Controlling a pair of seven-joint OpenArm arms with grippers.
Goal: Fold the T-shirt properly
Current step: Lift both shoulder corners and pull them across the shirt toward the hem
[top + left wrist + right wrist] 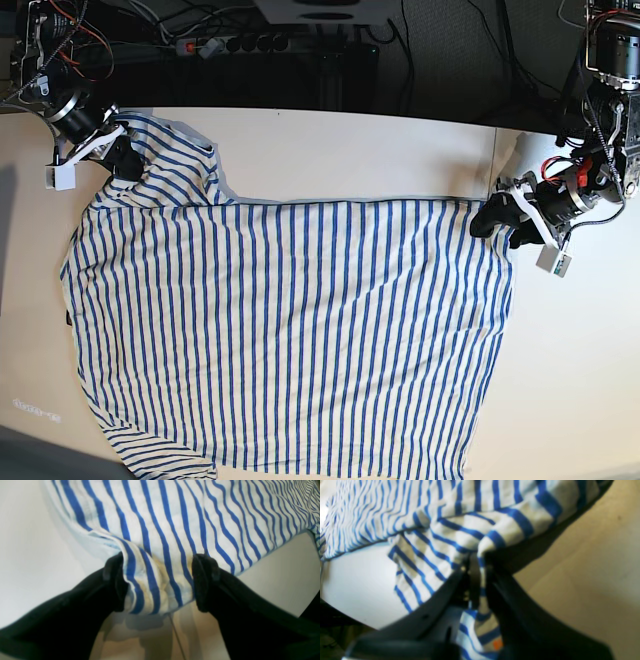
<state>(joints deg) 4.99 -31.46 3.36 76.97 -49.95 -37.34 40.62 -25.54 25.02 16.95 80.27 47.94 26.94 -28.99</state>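
Note:
The T-shirt [290,330], white with thin blue stripes, lies spread flat over the table [350,150]. In the base view my right gripper [125,160] is at the shirt's far left corner. The right wrist view shows that gripper [478,557] shut on a pinched fold of striped T-shirt cloth [370,512], lifted a little off the table. My left gripper [497,215] is at the shirt's far right corner. In the left wrist view it [160,560] is open, its black fingers [202,580] wide apart, with a bunched corner of the T-shirt [175,510] lying between them.
A power strip [250,42] and cables run behind the table's far edge. The shirt's near hem reaches the table's front edge [300,470]. Bare tabletop [570,380] lies to the right of the shirt. Beige tabletop [595,555] shows beside my right gripper.

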